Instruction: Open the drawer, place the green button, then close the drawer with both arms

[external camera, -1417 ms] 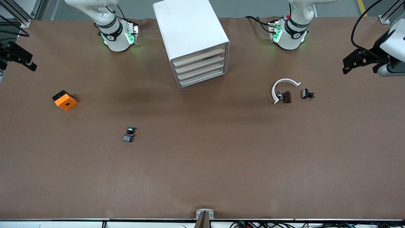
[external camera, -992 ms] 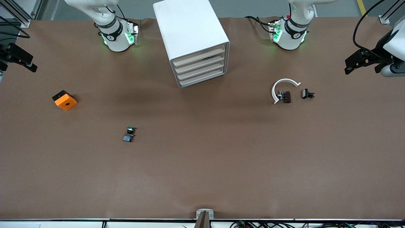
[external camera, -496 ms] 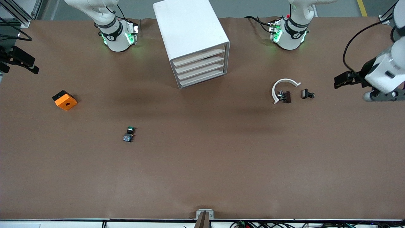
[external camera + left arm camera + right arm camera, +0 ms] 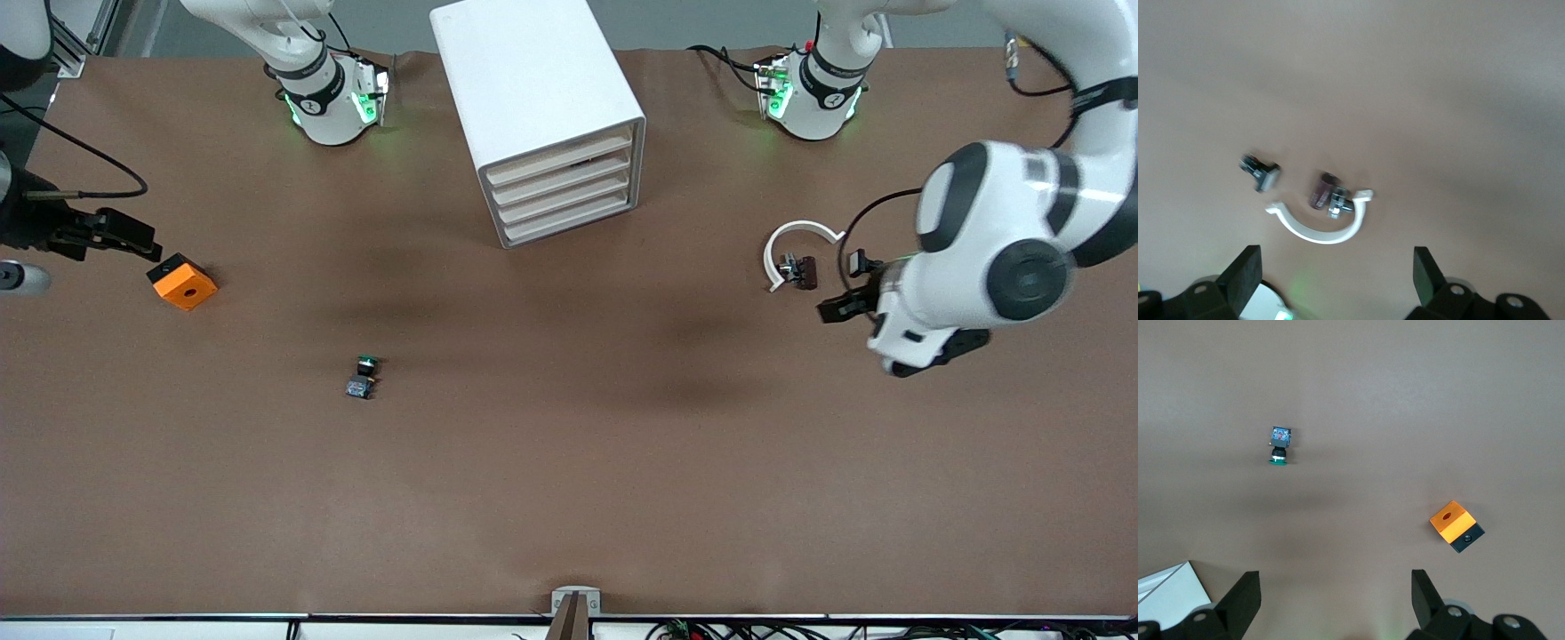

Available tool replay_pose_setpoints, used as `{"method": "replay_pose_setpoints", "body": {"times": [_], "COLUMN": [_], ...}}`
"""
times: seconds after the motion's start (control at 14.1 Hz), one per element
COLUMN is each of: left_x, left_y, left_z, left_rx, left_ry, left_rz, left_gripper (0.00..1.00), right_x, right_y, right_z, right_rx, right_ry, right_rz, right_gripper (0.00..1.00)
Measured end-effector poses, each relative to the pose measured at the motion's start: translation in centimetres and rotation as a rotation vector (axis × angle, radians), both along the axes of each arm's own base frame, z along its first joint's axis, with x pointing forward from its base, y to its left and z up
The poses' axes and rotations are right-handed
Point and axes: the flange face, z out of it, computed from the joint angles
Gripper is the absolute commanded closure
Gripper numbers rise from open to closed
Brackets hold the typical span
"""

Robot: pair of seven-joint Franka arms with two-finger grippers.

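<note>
— Movement since a second ago?
— Plenty. Swung in from both table ends: left gripper now over the brown table, at five o'clock of the white curved strip; right gripper at ten o'clock of the orange block with a black hole.
— Meaning for the job?
— Approach only, probably. No pulling yet on the pale beige drawer fronts of the white boxy cabinet; all four flush.
— Fingers?
— Spread wide on both, holding nothing, touching nothing.
— And the tiny black push-button with green cap?
— Lying untouched on the table, at seven o'clock of the cabinet, well apart from both grippers.
</note>
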Motion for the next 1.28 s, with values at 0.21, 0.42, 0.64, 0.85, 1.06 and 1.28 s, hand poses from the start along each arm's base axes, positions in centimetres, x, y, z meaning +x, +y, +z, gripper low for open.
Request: {"method": "replay_pose_setpoints", "body": {"times": [0.21,0.42,0.64,0.85,1.06,1.28], "left_x": [-1.0,-1.2,-1.6,-2.8,-4.1,-6.6], "left_y": [-7.2,-12.1,-15.2,-18.6,-21.2,-24.4], "left_z": [-5.2,-9.4,-12.6,-14.7,-16.0,-19.1], "left_rx": [0.120,0.206,0.256,0.275,0.246,0.295], "left_ry": [0.017,0.044,0.117,0.231,0.370,0.471], "left_rz": [0.181,0.395,0.637,0.848,0.953,0.994], "left_gripper": [0.00,0.00,0.00,0.00,0.00,0.00], "right_x": [1.4,2.4,3.2,3.5,3.5,3.2], "right_y": [0.2,2.3,5.3,10.4,13.1,14.3], "right_z": [-2.5,-3.6,-6.2,-10.7,-15.5,-19.3], "right_rx": [-0.002,-0.002,-0.006,-0.017,-0.015,-0.018], "right_ry": [0.022,0.003,-0.022,-0.044,-0.070,-0.070], "right_rz": [0.004,0.036,-0.022,-0.090,-0.081,-0.077], "right_gripper": [0.00,0.00,0.00,0.00,0.00,0.00]}}
